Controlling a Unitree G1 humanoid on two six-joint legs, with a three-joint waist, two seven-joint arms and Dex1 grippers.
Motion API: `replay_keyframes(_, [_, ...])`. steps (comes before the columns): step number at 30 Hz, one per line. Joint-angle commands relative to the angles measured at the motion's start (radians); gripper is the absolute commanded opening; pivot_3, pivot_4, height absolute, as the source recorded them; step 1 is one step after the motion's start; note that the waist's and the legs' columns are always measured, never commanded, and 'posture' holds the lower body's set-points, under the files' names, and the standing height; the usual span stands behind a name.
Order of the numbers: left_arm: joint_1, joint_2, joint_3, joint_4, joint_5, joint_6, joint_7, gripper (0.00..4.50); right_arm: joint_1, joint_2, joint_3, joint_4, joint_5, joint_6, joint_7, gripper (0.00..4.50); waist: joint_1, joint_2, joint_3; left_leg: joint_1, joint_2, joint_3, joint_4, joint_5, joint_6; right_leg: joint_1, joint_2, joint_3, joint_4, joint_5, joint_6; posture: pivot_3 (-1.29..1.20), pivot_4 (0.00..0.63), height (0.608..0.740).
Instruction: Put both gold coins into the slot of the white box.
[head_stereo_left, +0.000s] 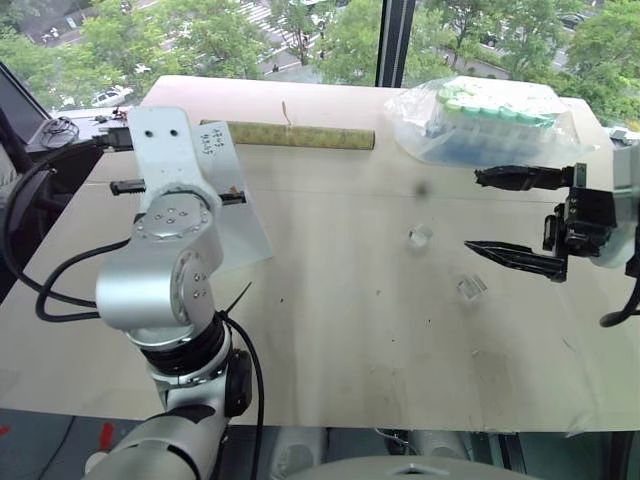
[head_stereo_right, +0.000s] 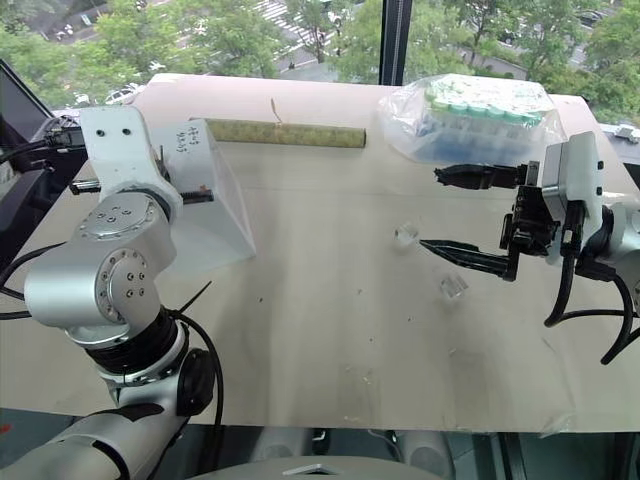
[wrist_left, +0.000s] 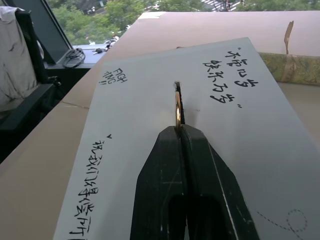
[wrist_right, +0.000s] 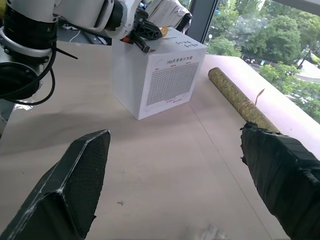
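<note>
The white box (wrist_left: 125, 140) stands at the table's left, its flat top face marked with handwriting; in the left eye view my left arm hides part of the white box (head_stereo_left: 246, 230). My left gripper (wrist_left: 180, 129) is shut on one gold coin (wrist_left: 177, 111), held edge-on with its top at the black slot (wrist_left: 177, 89). The right wrist view shows the coin (wrist_right: 162, 32) at the box's top edge. My right gripper (head_stereo_left: 473, 210) hovers open and empty over the table's right side, pointing toward the box.
Two small clear plastic holders (head_stereo_left: 421, 236) (head_stereo_left: 472, 287) lie on the table near the right gripper. A clear bag of green-capped tubes (head_stereo_left: 480, 120) sits at the back right. A patterned roll (head_stereo_left: 300, 135) lies along the back. Windows stand behind the table.
</note>
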Motion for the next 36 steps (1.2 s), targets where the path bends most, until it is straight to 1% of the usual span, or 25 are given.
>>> replay_keyframes(1, [0.011, -0.022, 0.005, -0.016, 0.033, 0.002, -0.017, 0.00, 0.005, -0.005, -0.027, -0.034, 0.001, -0.015, -0.004, 4.45, 0.000, 0.000, 0.000, 0.000, 0.000, 0.000, 0.000, 0.000, 0.000, 0.000, 0.000, 0.000, 0.000, 0.000, 0.000, 0.00, 0.150, 0.740])
replay_keyframes(9, [0.006, -0.067, 0.026, -0.005, 0.088, 0.002, -0.035, 0.00, 0.021, -0.007, -0.044, -0.037, 0.009, -0.019, 0.005, 4.45, -0.001, 0.000, -0.001, 0.001, 0.000, 0.001, 0.000, 0.000, 0.000, 0.000, 0.000, 0.001, 0.001, 0.000, 0.000, 0.00, 0.150, 0.740])
replay_keyframes(20, [-0.043, -0.123, 0.032, 0.034, 0.147, 0.002, -0.049, 0.00, 0.003, -0.008, -0.035, -0.031, 0.009, -0.021, -0.006, 4.45, 0.000, 0.000, -0.001, 0.001, -0.001, 0.000, 0.001, 0.000, 0.000, 0.000, 0.000, 0.001, 0.002, 0.000, 0.000, 0.00, 0.150, 0.740])
replay_keyframes(36, [-0.065, -0.158, 0.045, 0.073, 0.232, 0.002, -0.073, 0.00, 0.006, -0.017, -0.034, -0.020, -0.001, -0.024, 0.002, 4.45, -0.001, 0.000, -0.001, 0.002, -0.001, 0.000, 0.002, 0.000, 0.000, 0.000, 0.000, 0.001, 0.003, 0.000, 0.000, 0.00, 0.150, 0.740])
